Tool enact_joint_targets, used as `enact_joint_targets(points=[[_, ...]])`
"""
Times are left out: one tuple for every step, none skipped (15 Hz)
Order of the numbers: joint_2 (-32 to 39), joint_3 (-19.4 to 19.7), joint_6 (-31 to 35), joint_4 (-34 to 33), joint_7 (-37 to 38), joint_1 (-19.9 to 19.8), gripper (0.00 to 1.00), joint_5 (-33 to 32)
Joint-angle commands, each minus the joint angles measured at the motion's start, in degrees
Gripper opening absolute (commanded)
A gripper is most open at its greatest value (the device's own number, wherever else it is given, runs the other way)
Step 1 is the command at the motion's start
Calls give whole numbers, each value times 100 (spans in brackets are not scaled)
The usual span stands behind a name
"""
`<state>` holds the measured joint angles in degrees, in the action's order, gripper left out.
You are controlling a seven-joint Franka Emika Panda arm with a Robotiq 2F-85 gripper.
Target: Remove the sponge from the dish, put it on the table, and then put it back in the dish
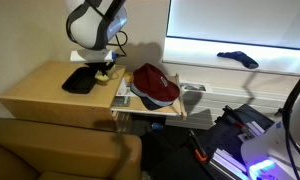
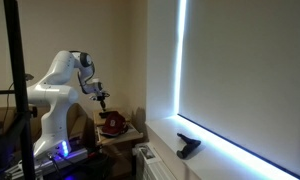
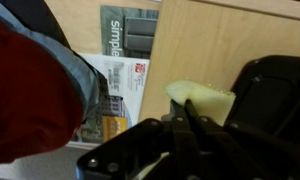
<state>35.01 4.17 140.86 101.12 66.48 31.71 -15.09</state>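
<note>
The pale yellow sponge (image 3: 212,98) shows against the light tan table (image 3: 210,45), just beside the black dish (image 3: 280,85). My gripper (image 3: 187,112) has its two fingers pinched together on the sponge's near edge. In an exterior view the gripper (image 1: 103,66) hangs over the sponge (image 1: 106,73) at the right rim of the dish (image 1: 78,82) on the table (image 1: 35,95). Whether the sponge touches the table I cannot tell. In an exterior view the gripper (image 2: 103,101) is small and its fingers are unclear.
A dark red cap (image 1: 155,83) lies on papers (image 3: 125,70) at the table's right end, close to the sponge; it fills the left of the wrist view (image 3: 30,90). A brown couch (image 1: 50,150) stands in front. A black object (image 1: 237,58) lies on the windowsill.
</note>
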Motion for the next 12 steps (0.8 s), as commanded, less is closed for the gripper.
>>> enact_joint_targets(points=[[-305,-334,176,-134,-137,-111,1,-41],[-227,-219,21,-103,56,-76,4,-151],[-298,-292,27,-154,42,-77,4,-142],[-324,-331,27,-182,38,-72,4,-137],[-321,-350,30,-192,36,-68,4,-134],[-331,-384,-32,-72,-25,-103,1,-83],[-220,-462,-55,-143,-163,-194,1,30],[-21,-439,87,-283,-131,-186,1,-20],[123,-474,259,-384,-199,-234,1,-16],[320,-488,422,-561,-229,-263,1,-4],[506,-484,463,-742,-243,-271,1,28],[698,-455,454,-948,-251,-264,1,39]])
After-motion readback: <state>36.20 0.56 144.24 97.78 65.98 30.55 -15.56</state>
